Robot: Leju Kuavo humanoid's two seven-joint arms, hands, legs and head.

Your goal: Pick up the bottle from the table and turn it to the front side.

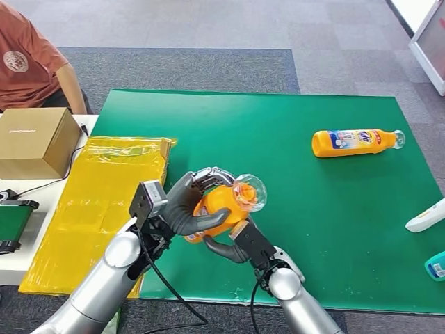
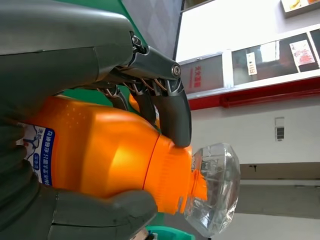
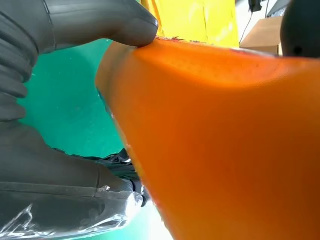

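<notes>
An orange bottle [image 1: 223,202] with a clear cap [image 1: 251,192] is lifted above the green mat [image 1: 294,229], cap toward the right. My left hand [image 1: 191,205] wraps around its body from the left. The left wrist view shows the bottle [image 2: 113,152] held between the thumb and the dark fingers [image 2: 173,107], a blue and white label at its base. My right hand [image 1: 236,245] cups the bottle from beneath. Up close in the right wrist view, the thumb tip [image 3: 124,25] of my right hand presses on the orange body [image 3: 226,145].
A second orange bottle [image 1: 354,142] lies on the mat at the far right. A white object [image 1: 426,217] and a teal one [image 1: 437,266] sit at the right edge. A yellow bag [image 1: 99,202] and cardboard box [image 1: 34,139] lie left. A person in an orange shirt [image 1: 31,59] sits behind.
</notes>
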